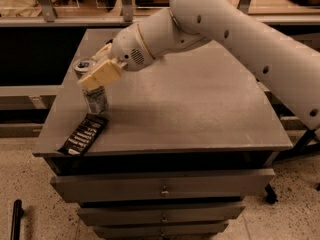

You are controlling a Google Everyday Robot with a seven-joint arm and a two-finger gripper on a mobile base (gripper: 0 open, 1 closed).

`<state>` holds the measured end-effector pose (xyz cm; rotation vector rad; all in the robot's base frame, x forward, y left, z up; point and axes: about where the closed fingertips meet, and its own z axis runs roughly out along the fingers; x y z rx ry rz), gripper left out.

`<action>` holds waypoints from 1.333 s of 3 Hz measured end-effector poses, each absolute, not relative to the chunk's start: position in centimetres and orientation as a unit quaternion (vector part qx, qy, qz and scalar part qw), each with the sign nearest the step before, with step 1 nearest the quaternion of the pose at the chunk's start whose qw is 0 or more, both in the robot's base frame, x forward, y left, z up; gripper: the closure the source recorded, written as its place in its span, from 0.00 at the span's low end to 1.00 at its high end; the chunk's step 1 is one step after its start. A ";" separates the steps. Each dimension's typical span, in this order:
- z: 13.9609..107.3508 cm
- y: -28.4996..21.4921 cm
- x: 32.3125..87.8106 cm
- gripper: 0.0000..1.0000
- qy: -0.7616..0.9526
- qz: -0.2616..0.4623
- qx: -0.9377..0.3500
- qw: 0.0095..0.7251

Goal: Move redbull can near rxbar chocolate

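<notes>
The redbull can [95,98] is a slim silver-and-blue can with a silver top. It stands upright near the left front of the grey table [200,109]. My gripper [95,73] is opening on the redbull can around its upper half, with a cream finger [102,74] across its front. The rxbar chocolate [83,133] is a flat black-brown bar with white lettering. It lies at the table's front left corner, just in front of the can and nearly touching its base.
The table is a grey cabinet with drawers [162,186] below its front edge. A shelf with posts [45,4] runs behind the table. A dark pole [16,219] stands on the floor at lower left.
</notes>
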<state>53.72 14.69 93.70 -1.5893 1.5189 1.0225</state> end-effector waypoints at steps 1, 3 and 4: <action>93.3 15.0 53.7 0.60 0.580 0.401 -0.619 0.346; 93.1 14.0 56.2 0.14 0.574 0.397 -0.620 0.359; 91.8 13.6 57.1 0.00 0.584 0.406 -0.614 0.342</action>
